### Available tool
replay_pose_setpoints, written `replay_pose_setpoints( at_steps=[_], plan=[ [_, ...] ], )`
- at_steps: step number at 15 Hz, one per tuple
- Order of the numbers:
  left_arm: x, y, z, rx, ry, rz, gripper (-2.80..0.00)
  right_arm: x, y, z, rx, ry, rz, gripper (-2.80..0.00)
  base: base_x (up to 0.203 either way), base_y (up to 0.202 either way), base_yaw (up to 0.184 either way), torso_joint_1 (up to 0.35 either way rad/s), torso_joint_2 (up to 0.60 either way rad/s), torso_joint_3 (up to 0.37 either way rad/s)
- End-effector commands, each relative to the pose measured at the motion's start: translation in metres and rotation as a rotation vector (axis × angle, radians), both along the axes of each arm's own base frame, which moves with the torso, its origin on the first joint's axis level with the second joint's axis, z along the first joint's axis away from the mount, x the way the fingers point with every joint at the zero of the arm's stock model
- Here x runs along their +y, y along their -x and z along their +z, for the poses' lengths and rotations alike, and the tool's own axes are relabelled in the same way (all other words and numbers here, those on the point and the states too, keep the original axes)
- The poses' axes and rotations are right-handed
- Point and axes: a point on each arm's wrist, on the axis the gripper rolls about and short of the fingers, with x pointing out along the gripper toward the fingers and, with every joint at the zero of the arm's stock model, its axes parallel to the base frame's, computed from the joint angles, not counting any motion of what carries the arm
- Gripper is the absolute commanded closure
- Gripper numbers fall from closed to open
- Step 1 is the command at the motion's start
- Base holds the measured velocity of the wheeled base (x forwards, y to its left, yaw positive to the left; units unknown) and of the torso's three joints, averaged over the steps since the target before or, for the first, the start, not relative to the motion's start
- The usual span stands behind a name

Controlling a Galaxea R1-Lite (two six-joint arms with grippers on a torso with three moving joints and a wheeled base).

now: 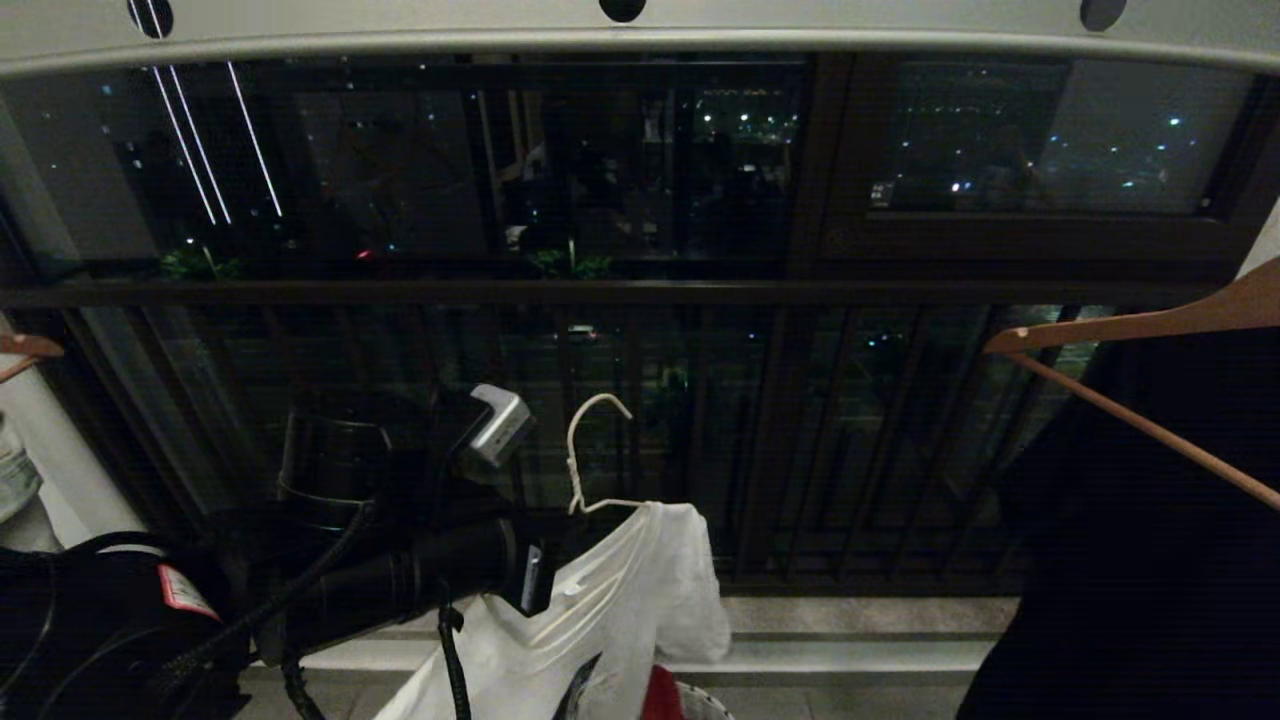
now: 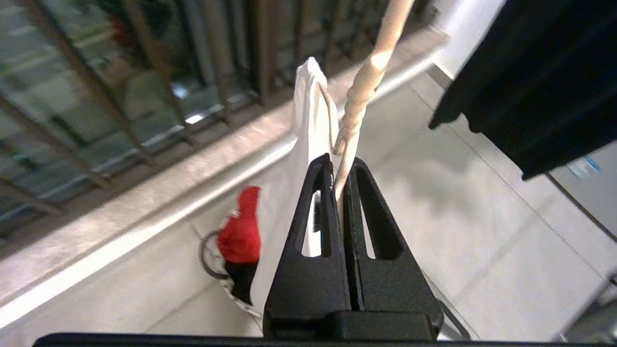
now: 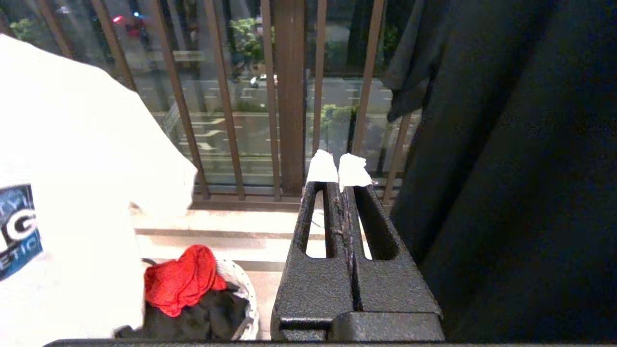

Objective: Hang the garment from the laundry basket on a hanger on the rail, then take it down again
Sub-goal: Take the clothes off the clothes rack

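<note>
So the left tool (image 2: 340, 178) was clamped on the white wire hanger (image 1: 590, 455), lower middle of frame, T-shirt (image 1: 610, 600) already on it. Not yet hooked on the grey rail (image 1: 640, 35) up top. Right tool (image 3: 340, 185) was shut, empty.

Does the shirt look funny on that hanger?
Yes. The shirt hangs lopsided: it is bunched at one end of the hanger, which tilts in the left tool, well below the rail.

the garment (image 1: 640, 590) hangs on the hanger (image 1: 590, 460), well below the rail (image 1: 640, 35), seemingly above the laundry basket (image 3: 243, 294).
</note>
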Motion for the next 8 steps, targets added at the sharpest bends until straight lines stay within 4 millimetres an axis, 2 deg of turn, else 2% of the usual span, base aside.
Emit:
replay_pose_setpoints(
  at_steps=[1, 5, 8],
  plan=[
    [-0.002, -0.003, -0.007, 0.023, -0.005, -0.013, 0.0, 0.0, 0.0, -0.001, 0.004, 0.001, -0.001, 0.0, 0.0, 0.0, 0.0, 0.0, 0.0, 0.0],
    [-0.001, 0.0, 0.0, 0.0, 0.014, -0.016, 0.0, 0.0, 0.001, 0.003, -0.009, 0.003, -0.001, 0.0, 0.0, 0.0, 0.0, 0.0, 0.0, 0.0],
    [0.0, 0.001, 0.003, -0.024, 0.039, -0.013, 0.0, 0.0, 0.004, 0.037, -0.023, 0.0, 0.008, 0.0, 0.0, 0.0, 0.0, 0.0, 0.0, 0.0]
  ],
)
